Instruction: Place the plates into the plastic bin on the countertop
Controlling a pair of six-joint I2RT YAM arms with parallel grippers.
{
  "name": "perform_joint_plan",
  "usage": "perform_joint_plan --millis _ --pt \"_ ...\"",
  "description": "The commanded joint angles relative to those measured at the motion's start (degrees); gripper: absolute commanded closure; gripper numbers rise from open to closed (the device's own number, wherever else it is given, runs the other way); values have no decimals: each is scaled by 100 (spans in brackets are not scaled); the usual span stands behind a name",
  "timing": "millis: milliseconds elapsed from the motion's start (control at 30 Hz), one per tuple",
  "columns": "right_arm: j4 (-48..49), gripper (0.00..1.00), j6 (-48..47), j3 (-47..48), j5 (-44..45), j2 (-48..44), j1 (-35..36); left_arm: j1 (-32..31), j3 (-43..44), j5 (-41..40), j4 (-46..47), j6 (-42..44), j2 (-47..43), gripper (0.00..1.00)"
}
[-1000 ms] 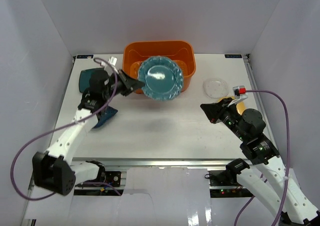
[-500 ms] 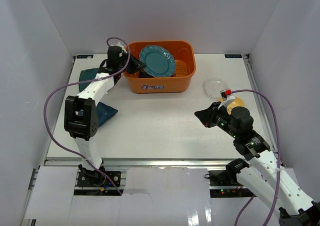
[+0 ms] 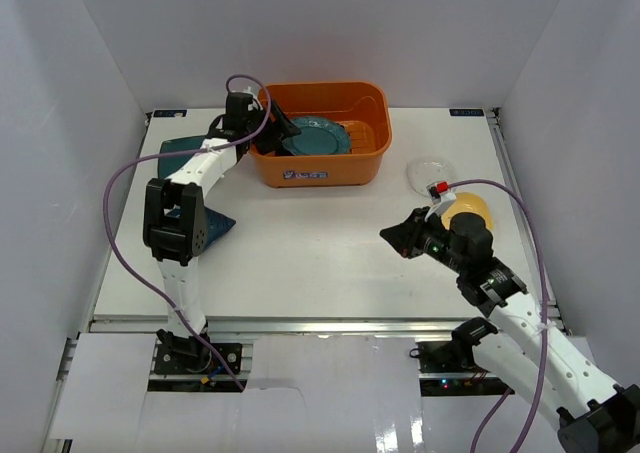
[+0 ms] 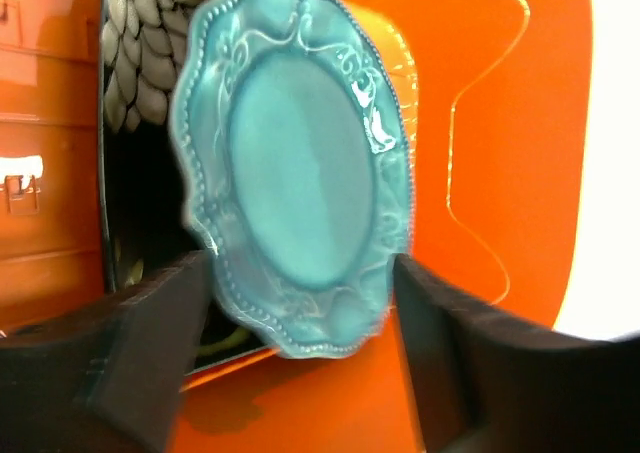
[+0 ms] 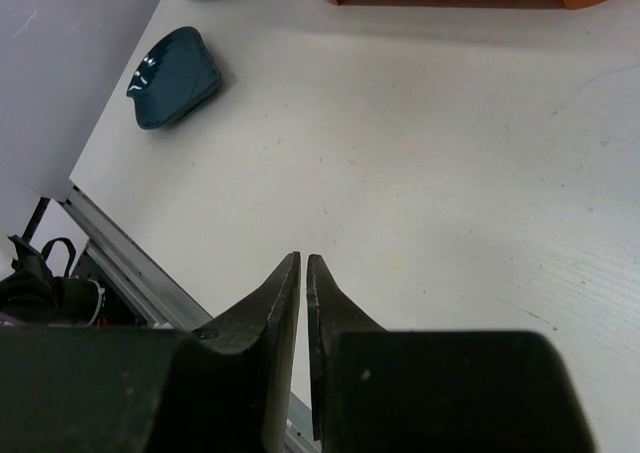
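Nearest us, our right gripper (image 5: 303,273) hung closed and empty over the countertop (image 3: 300,263). Beyond it, a yellow plate (image 3: 472,207), a clear glass plate (image 3: 430,173) and two dark teal plates (image 5: 172,76) lay outside the bin. We judged that four were left. Farthest, our left gripper (image 4: 300,268) stood open around the teal scalloped plate (image 4: 300,163), inside the orange bin (image 3: 320,176) beside a black flowered plate (image 4: 130,73).

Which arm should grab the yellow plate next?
The right arm. The yellow plate lies just beside it, and the right end effector is shut and empty. The left end effector is far off at the orange bin, open, facing the teal plate.
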Motion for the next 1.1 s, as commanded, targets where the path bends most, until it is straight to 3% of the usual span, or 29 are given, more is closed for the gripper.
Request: perform_joint_plan --millis 0,33,167,200,333,433,500,567,667,833,867,1067 --pt "590 86 104 -99 -67 96 74 10 431 -209 -99 411 -255 12" --pt "636 86 139 -99 -67 140 92 1 519 -253 -161 481 -273 2" --pt "961 76 122 -143 353 612 372 1 809 -437 -328 710 -579 2" --pt "1022 67 113 -108 468 780 617 -17 853 -481 -337 763 -667 2" --pt "1575 46 235 41 996 1676 1391 -87 942 -868 -346 1298 -1386 2" --pt "2365 32 657 103 1453 2623 1866 -96 688 -1245 -311 1492 -2001 2" --pt "3007 21 1051 217 1672 3056 2155 -96 188 -1491 -215 1563 -2406 2" --pt "3367 17 1237 655 1927 3802 2385 -96 -617 -1624 -100 1589 -3168 2" --pt "3763 15 1510 1454 2182 4918 2937 -96 -1821 -2081 49 1537 -4362 2" --pt "4116 21 2415 2913 2297 7035 3203 -96 -3440 -2563 -344 1449 -6516 2" --pt "4117 21 2416 3176 2350 7039 3220 -96 -3644 -2565 -424 1440 -6809 2" --pt "3037 22 2556 5231 2684 8664 3265 -96 -4603 -2723 -1214 1492 -8331 2"
